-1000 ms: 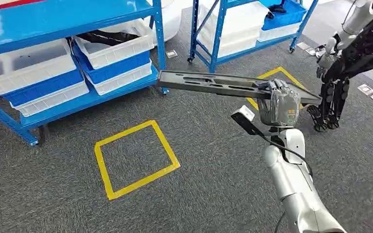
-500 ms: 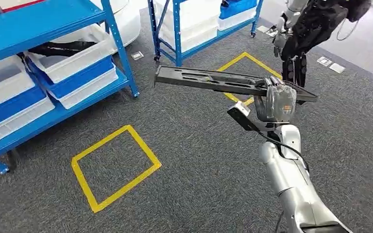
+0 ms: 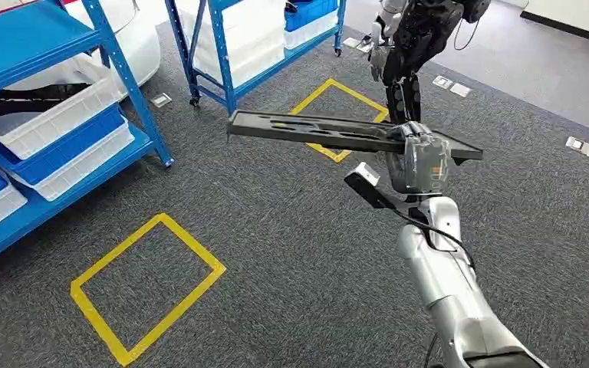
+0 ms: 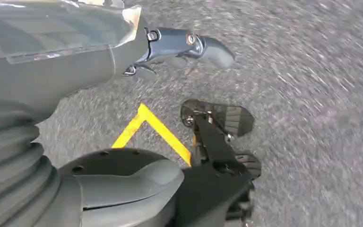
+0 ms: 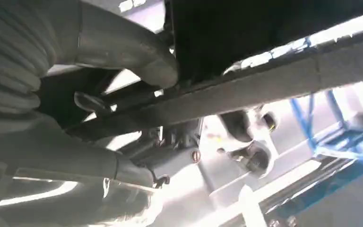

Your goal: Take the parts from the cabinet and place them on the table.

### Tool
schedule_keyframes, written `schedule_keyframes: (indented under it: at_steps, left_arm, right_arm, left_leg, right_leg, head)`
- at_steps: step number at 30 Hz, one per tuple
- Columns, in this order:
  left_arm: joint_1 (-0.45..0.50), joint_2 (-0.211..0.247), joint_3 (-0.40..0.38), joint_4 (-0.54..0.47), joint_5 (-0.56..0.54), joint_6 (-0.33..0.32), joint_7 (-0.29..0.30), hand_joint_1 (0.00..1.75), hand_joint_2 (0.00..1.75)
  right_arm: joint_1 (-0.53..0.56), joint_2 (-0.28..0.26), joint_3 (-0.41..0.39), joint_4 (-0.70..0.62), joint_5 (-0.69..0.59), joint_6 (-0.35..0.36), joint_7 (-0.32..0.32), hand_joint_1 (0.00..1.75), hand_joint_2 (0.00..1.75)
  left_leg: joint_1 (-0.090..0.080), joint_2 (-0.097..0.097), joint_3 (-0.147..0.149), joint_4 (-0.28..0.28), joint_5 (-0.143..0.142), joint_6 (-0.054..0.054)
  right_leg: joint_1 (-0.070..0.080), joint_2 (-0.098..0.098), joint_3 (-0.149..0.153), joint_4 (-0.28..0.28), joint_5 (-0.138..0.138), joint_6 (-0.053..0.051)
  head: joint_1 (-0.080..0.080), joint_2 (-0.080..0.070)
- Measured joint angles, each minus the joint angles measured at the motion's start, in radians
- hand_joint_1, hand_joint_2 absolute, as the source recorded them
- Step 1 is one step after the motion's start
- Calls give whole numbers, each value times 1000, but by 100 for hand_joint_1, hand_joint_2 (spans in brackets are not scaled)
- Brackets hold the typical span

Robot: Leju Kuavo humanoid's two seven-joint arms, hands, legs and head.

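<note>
While right hand (image 3: 418,162) fingers grip dark part (image 3: 314,130), another robot (image 3: 414,38) ahead, blue racks (image 3: 123,84) left — left hand (image 4: 75,61) fingers: can't tell.

Right arm (image 3: 445,276): silver, rounded segments, glossy casing. Black cable (image 3: 429,230) loops along forearm to wrist. Small black camera block with white face (image 3: 366,182) juts from wrist. Right hand (image 3: 418,159): grey translucent back cover, small orange and green marks on it. Left hand (image 4: 75,61): grey ribbed cover, thick grey thumb (image 4: 127,182), darker fingers (image 4: 189,45) with copper-coloured screw at knuckle.
</note>
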Motion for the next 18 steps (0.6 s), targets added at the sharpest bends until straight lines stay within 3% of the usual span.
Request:
schedule_keyframes:
  at_steps: [2, 3, 4, 6, 7, 8, 9, 12, 13, 14, 15, 17, 18]
  left_arm:
    - [2, 0, 0, 0, -1, -2, 0, 0, 175]
    - [2, 0, 0, 0, -3, -4, 0, 0, 175]
    - [2, 0, 0, 0, -6, -4, 0, 0, 175]
    - [1, -1, 0, 0, -7, -7, 0, 0, 175]
    - [0, -1, 0, 0, -7, -8, 0, 0, 175]
    - [0, 1, 0, 0, -7, -9, 0, 0, 175]
    - [0, 2, 0, 0, -10, -9, -1, 0, 175]
    - [-1, 2, 0, 0, -14, -11, -4, 0, 175]
    - [-3, 1, 0, 0, -16, -11, -5, 0, 175]
    - [-3, 2, 0, 0, -16, -11, -6, 0, 175]
    - [-1, 2, 0, 0, -17, -11, -6, 0, 175]
    - [2, 1, 0, 0, -19, -12, -6, 0, 175]
    - [2, 1, 0, 0, -19, -12, -6, 0, 175]
  right_arm:
    - [5, 2, 2, 0, 5, 1, 4, 175, 175]
    - [9, 2, 2, 0, 9, 3, 8, 175, 175]
    - [12, 1, 2, 0, 14, 4, 13, 175, 175]
    - [12, 0, 2, 0, 16, 5, 17, 175, 175]
    - [11, 0, 2, -2, 17, 5, 17, 175, 175]
    - [10, 2, 2, -3, 18, 5, 17, 175, 175]
    - [12, 6, 1, -8, 21, 5, 18, 175, 175]
    - [17, 1, -3, -10, 31, 5, 23, 175, 175]
    - [20, 2, -4, -15, 32, 4, 23, 175, 175]
    - [19, 1, -6, -19, 33, 5, 26, 175, 175]
    - [19, 3, -6, -21, 37, 5, 28, 175, 175]
    - [25, 9, -7, -24, 47, 8, 32, 175, 175]
    - [29, 9, -8, -25, 50, 9, 32, 175, 175]
  left_leg:
    - [-2, 31, -3, 1, 0, 0]
    - [-1, 46, -4, 1, 0, -1]
    - [-1, 60, -4, 1, -1, -2]
    - [0, 84, -2, 3, -5, -8]
    - [-2, 95, 2, 7, -9, -15]
    - [-10, 104, -1, 10, -15, -24]
    - [-11, 114, 0, 12, -16, -29]
    - [-4, 142, 6, 9, -17, -44]
    - [4, 108, 3, 20, -31, -54]
    - [6, 57, -12, 62, -66, -55]
    - [5, 29, -42, 133, -108, -56]
    - [4, 10, -128, 309, -180, -55]
    - [4, 10, -149, 342, -183, -52]
  right_leg:
    - [-5, -19, -71, 155, -57, 2]
    - [-9, -21, -81, 179, -60, 10]
    - [-13, -25, -59, 145, -45, 20]
    - [-21, -48, 42, -29, 14, 42]
    - [-22, -91, 100, -127, 38, 48]
    - [-11, -110, 117, -140, 31, 35]
    - [-13, -90, 109, -145, 36, 22]
    - [-7, -58, 104, -146, 41, 1]
    - [-16, -46, 104, -148, 44, -6]
    - [-16, -36, 104, -148, 44, -9]
    - [-15, -28, 103, -148, 46, -17]
    - [-8, 0, 100, -148, 48, -21]
    - [-4, 11, 99, -148, 49, -22]
  head:
    - [-1, 0]
    - [0, 0]
    - [1, 0]
    - [0, 0]
    - [1, 0]
    - [1, 0]
    - [-6, 0]
    - [-5, 0]
    - [-8, 0]
    - [-12, 0]
    - [-16, 0]
    - [-21, 0]
    - [-20, 0]
